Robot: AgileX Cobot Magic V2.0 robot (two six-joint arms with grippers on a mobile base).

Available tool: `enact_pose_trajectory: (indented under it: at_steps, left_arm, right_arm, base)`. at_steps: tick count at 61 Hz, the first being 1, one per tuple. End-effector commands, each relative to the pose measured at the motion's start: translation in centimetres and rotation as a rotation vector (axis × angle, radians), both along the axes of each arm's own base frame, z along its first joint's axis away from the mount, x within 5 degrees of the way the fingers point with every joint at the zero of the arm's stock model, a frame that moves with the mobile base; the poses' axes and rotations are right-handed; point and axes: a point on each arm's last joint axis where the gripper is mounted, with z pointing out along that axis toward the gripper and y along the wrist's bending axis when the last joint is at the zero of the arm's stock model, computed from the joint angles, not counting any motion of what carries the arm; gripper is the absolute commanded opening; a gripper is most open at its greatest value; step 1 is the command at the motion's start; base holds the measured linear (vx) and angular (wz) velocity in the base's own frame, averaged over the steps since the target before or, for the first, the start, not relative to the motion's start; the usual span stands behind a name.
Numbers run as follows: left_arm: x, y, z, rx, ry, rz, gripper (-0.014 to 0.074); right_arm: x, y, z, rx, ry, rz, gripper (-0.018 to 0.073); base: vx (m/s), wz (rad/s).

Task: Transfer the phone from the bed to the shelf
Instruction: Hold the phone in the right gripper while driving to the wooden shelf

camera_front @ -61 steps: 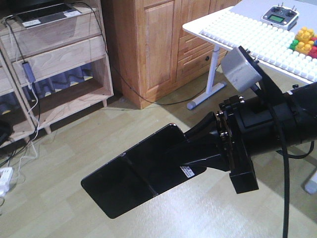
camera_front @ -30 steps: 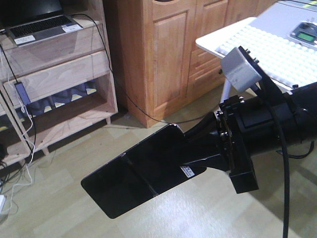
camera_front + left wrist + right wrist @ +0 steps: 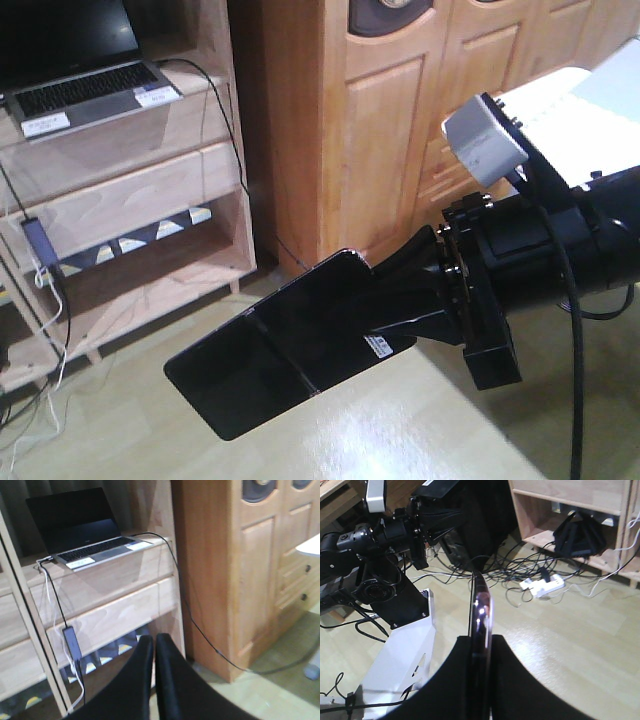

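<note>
The phone (image 3: 270,355), flat, glossy black, with a crease across its middle and a small white sticker, hangs on edge over the floor. My right gripper (image 3: 380,300) is shut on its near end. In the right wrist view the phone (image 3: 481,605) shows edge-on with a pinkish rim between the right gripper's (image 3: 480,641) fingers. My left gripper (image 3: 152,640) is shut with nothing between its fingers. It points at the pale wooden shelf (image 3: 115,612), which stands at the left in the front view as the shelf (image 3: 130,200). The bed is out of view.
A silver laptop (image 3: 85,85) sits on the upper shelf board, with cables and a small adapter (image 3: 72,642) hanging below. An orange-brown cabinet (image 3: 390,130) stands right of the shelf. A white table corner (image 3: 570,110) lies behind the right arm. A power strip (image 3: 542,585) and cables lie on the floor.
The shelf and cabinet have slid rightward and grown larger in the front view. The bricks on the white table have left the frame. The phone stays held the same way in the right gripper.
</note>
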Motion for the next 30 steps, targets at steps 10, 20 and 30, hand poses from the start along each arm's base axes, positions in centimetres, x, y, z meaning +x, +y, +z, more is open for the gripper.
enact_pose_trajectory:
  at_steps: [10,20,30]
  left_arm:
    - [-0.08,0.02,1.45,-0.017,-0.098,0.003,0.0001]
    - [-0.08,0.02,1.45,-0.017,-0.098,0.003,0.0001]
    - [-0.08,0.02,1.45,-0.017,-0.098,0.003,0.0001]
  right_arm:
    - [-1.11,0.1,2.07,0.096,-0.005,0.05,-0.0002]
    - [-1.1,0.1,2.07,0.096,-0.006,0.049,-0.0002]
    - [-1.11,0.1,2.07,0.096,-0.005,0.05,-0.0002]
  base:
    - [0.46,0.1]
    - [0.46,0.12]
    - [0.45,0.18]
